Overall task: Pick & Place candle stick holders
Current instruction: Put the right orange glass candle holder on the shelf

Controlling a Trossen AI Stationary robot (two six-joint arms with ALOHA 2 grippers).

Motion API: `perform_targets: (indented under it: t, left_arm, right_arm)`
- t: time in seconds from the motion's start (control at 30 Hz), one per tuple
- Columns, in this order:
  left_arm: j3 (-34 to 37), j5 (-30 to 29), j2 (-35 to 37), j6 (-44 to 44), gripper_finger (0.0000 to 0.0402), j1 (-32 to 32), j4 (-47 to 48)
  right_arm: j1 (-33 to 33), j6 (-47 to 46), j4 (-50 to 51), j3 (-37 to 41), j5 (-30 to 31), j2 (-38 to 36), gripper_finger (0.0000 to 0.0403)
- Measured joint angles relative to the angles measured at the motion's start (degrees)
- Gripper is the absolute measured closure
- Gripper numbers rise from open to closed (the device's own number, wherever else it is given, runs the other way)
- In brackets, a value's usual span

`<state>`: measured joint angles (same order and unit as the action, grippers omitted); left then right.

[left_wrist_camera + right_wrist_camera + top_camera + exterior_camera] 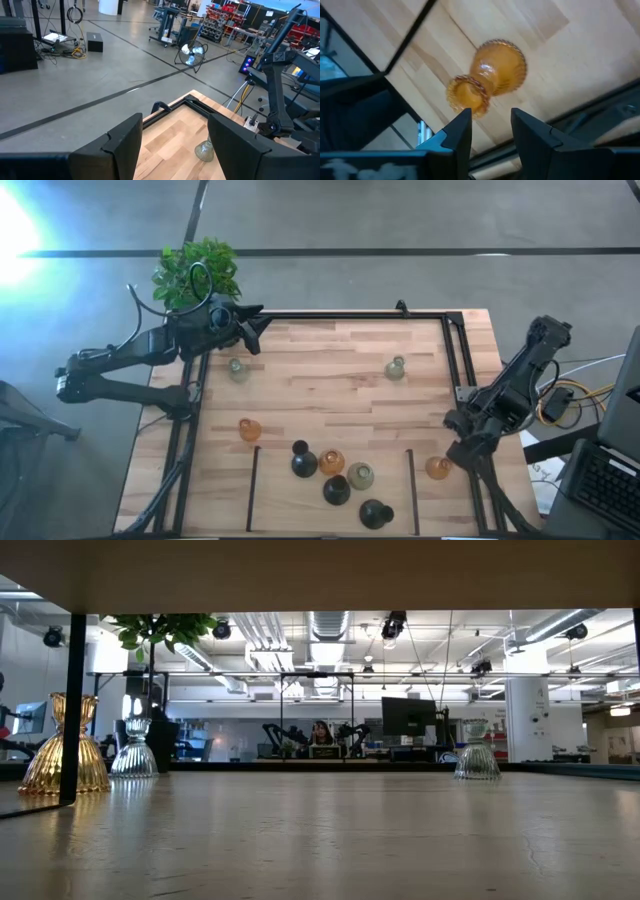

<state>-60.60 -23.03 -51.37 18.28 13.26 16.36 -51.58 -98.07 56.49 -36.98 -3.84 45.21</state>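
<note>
From above we are seeing the right gripper hovering beside an amber holder at the table's right edge. Only its wrist view is showing the fingers parted, nothing between them. Left gripper is waiting open at the far-left corner, looking toward a pale holder. Other holders are clustering near the front.

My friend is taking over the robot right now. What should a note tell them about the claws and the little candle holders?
Left claw: open, empty, raised at the table's far left corner by the plant.
Right claw: open, just above an amber holder at the right edge, outside the right line.
Between the lines: three black holders, one amber, one pale.
Left to move: two pale holders up the table, an amber holder at the left, and probably the one under the right claw.
</note>
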Motion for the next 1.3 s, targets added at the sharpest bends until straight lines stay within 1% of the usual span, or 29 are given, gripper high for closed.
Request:
perform_targets:
  t: [0.13,0.6,0.73,0.93,1.03,1.17,1.3]
  left_arm:
    - [0.00,0.00,0.00,0.00,0.0172,0.00,0.00]
    - [0.00,0.00,0.00,0.04,0.0172,0.00,0.00]
    - [0.00,0.00,0.00,0.07,0.0172,0.00,0.00]
    - [0.00,0.00,0.00,0.09,0.0172,0.00,0.00]
    - [0.00,0.00,0.00,0.09,0.0172,0.00,0.00]
    - [0.00,0.00,0.00,0.10,0.0172,0.00,0.00]
    - [0.00,0.00,0.00,0.11,0.0172,0.00,0.00]
  right_arm:
    - [-1.18,-1.01,-2.10,0.50,2.13,0.72,0.0271]
    - [-1.19,1.93,-3.29,0.77,2.33,9.46,0.0285]
    - [-1.17,2.93,-4.36,0.77,2.12,10.98,0.0312]
    - [-1.15,4.30,-4.70,0.69,1.06,12.08,0.0380]
    - [-1.17,4.19,-4.20,0.48,-1.05,11.01,0.0383]
    - [-1.17,4.23,-0.81,-4.12,-0.58,8.32,0.0383]
    - [-1.05,4.01,10.84,-13.51,2.50,7.53,0.0383]
